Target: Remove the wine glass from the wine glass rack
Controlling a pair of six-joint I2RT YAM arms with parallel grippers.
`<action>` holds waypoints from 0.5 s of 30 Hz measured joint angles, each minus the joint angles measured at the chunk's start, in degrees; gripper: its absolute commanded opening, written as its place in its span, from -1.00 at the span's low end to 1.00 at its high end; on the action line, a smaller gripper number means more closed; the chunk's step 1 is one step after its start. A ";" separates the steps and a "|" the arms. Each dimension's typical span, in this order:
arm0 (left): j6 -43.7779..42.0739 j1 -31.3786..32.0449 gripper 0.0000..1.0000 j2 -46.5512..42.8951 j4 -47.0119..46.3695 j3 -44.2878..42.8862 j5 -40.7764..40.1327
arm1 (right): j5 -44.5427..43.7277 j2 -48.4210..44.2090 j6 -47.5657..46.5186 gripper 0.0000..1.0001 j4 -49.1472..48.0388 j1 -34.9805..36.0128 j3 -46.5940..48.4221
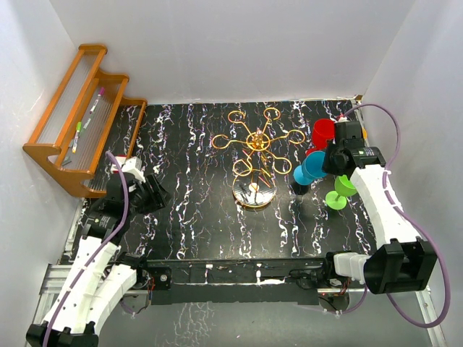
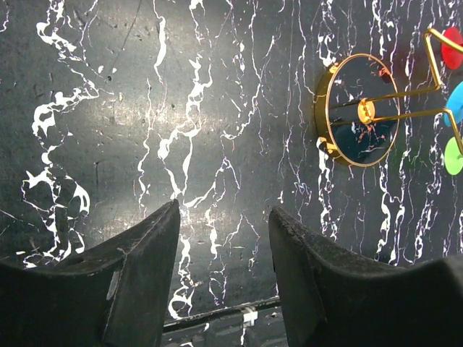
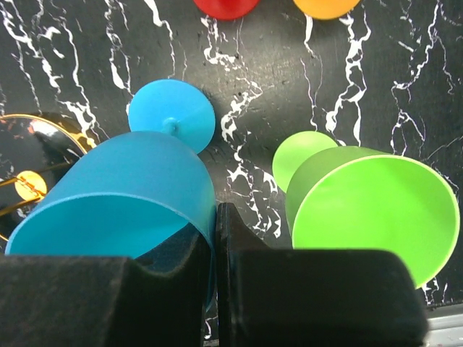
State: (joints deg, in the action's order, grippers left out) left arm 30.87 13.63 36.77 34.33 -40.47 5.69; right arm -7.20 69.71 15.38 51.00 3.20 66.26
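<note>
Two fingers [image 3: 246, 267] of the right gripper [image 3: 215, 217] are pressed together on the rim wall of a blue plastic wine glass [image 3: 123, 188], which is apart from the gold wire wine glass rack [image 1: 255, 142] standing to the left of these jaws. A lime-green plastic wine glass [image 3: 369, 210] is noted just to their right. The left gripper [image 2: 224, 217] is held with jaws spread over the black white-veined marble tabletop [image 2: 145, 108].

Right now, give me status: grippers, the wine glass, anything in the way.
Left gripper open, empty. Right gripper shut on blue wine glass rim, off the wine glass rack. Green glass close beside it, red glass and orange glass beyond.
</note>
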 measured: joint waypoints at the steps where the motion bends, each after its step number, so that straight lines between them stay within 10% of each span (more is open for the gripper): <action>1: -0.09 0.00 0.00 0.50 -0.13 0.11 0.17 | -0.04 0.13 0.00 -0.84 -0.13 -0.02 -0.55; 15: -0.87 0.00 0.00 2.12 -1.38 0.22 1.42 | -0.33 3.43 0.20 -0.71 -2.23 -1.51 -2.25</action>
State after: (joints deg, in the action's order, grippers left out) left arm 30.00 13.63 38.89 32.95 -40.25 7.11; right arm -7.53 73.14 15.57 48.77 1.69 64.01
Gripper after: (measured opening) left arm 0.504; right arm 0.101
